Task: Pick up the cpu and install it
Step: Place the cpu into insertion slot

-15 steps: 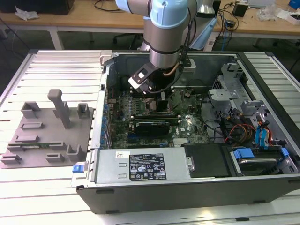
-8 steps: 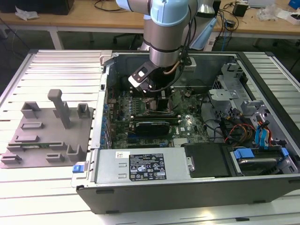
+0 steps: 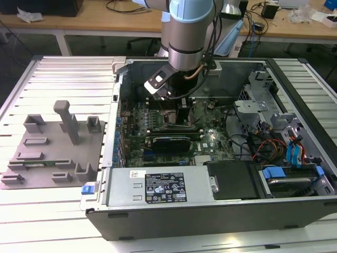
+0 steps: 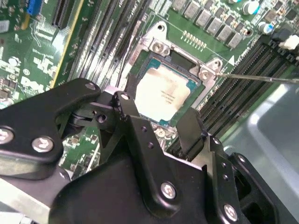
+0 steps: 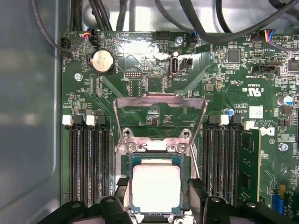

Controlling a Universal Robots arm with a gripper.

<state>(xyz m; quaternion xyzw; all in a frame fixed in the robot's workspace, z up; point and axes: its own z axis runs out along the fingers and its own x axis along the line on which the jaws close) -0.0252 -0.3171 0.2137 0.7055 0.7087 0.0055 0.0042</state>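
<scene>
The cpu (image 5: 156,189), a small square chip with a pale silver top, lies flat in the motherboard's socket (image 5: 125,161); the second wrist view shows the cpu (image 4: 161,93) too. My gripper (image 5: 158,186) hangs low over it, one black finger (image 5: 122,186) on each side of the chip with a thin gap showing at both edges. The jaws stand open around the cpu. The socket's metal load plate (image 5: 159,116) is tilted up, and its thin lever (image 4: 257,77) sticks out sideways. In the exterior view the gripper (image 3: 181,108) reaches down into the open computer case (image 3: 174,221).
Memory slots (image 5: 88,163) flank the socket on both sides. The power supply (image 3: 163,187) lines the case's near wall, and drive bays with blue and orange cables (image 3: 284,153) fill the exterior view's right. A grey parts fixture (image 3: 52,153) sits on the slatted table at the exterior view's left.
</scene>
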